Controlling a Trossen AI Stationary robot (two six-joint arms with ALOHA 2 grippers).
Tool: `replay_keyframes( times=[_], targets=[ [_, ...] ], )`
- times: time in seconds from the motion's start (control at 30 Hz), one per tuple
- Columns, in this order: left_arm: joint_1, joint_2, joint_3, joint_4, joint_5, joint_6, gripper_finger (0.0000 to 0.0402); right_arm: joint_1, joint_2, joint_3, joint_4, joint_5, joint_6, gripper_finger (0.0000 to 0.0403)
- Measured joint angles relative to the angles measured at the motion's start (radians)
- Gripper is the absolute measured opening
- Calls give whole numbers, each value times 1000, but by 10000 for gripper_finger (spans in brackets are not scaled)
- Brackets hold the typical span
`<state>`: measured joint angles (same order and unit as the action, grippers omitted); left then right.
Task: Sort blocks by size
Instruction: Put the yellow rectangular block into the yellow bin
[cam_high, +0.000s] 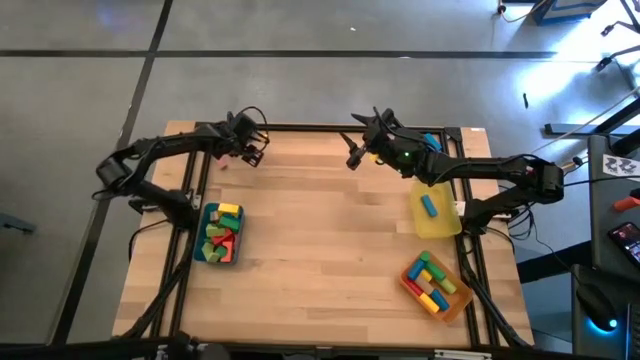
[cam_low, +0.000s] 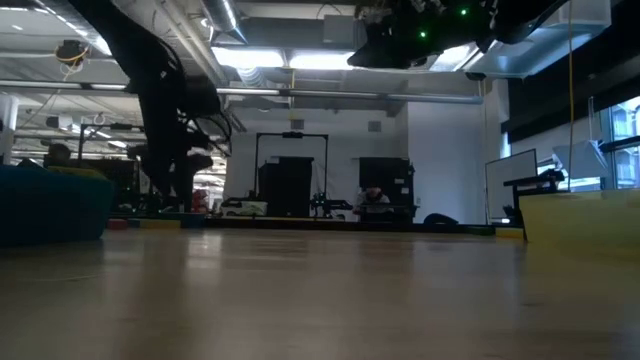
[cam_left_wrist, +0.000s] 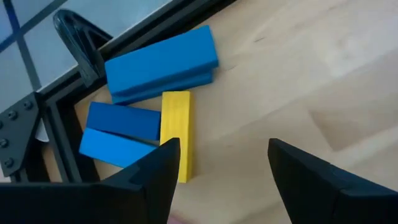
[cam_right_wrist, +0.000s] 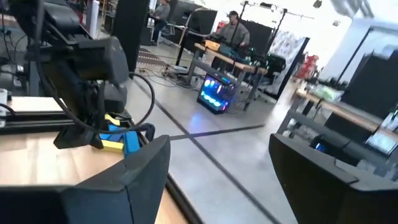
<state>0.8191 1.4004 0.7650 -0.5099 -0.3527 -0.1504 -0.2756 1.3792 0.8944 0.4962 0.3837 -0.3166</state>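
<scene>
Blue flat blocks (cam_left_wrist: 160, 61) and a yellow bar (cam_left_wrist: 175, 130) lie clustered at the table's far corner, smooth painted wood. Left gripper (cam_left_wrist: 221, 165) hovers over them, fingers apart, empty; picking seems next, needing a descent astride one block. Right gripper (cam_high: 353, 160) waits, fingers spread, nothing held.

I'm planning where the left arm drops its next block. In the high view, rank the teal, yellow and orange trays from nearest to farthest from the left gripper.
Measured from the left gripper, at the table's far edge:
1. Teal tray, on the left side, just toward the near edge.
2. Yellow tray, across on the right side.
3. Orange tray, at the near right corner.
</scene>
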Motion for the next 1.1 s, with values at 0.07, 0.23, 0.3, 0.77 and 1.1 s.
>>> replay_keyframes(
  times=[0.07, 0.23, 0.3, 0.77, 1.1],
  targets=[
    [18, 38, 0, 18, -1, 7, 221, 0, 0, 0, 15, -1, -25, 276],
    [57, 134, 1, 43, -6, 31, 205, 0, 0, 0, 42, -2, -38, 276],
    [54, 153, 15, 36, -17, 27, 197, 0, 0, 0, 47, -2, -57, 276],
    [42, 210, 45, 50, -17, 9, 161, 0, 0, 0, 50, -21, -58, 276],
    [43, 210, 74, -14, 10, 27, 142, 0, 1, 0, 26, -22, -57, 276]
  ],
)
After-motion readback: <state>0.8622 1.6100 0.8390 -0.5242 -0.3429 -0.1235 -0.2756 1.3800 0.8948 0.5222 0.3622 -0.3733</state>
